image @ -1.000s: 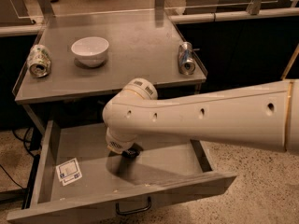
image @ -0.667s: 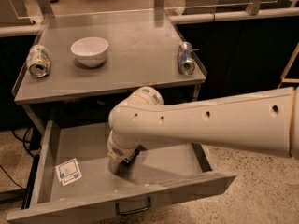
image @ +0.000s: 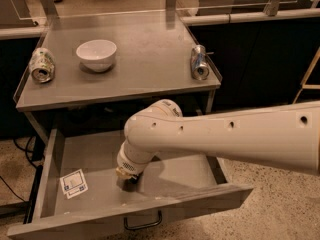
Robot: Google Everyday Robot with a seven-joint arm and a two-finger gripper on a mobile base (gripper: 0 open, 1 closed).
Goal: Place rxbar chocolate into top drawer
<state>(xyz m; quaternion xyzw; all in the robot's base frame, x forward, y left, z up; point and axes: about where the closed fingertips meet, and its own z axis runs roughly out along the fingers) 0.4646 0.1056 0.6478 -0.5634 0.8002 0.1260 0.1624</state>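
Observation:
The top drawer stands pulled open below the grey table, with a white sticker on its floor at the left and a dark wire handle on its front. My white arm reaches down from the right into the drawer. My gripper is low inside the drawer, just right of the sticker, mostly hidden behind the wrist. A small dark shape shows under the wrist; I cannot tell if it is the rxbar chocolate or the gripper itself.
On the table top stand a white bowl at the left middle, a can lying on its side at the far left, and a silver can lying at the right edge. Speckled floor lies around the cabinet.
My arm has moved lower and a little forward into the drawer, bringing the wrist close to the drawer floor.

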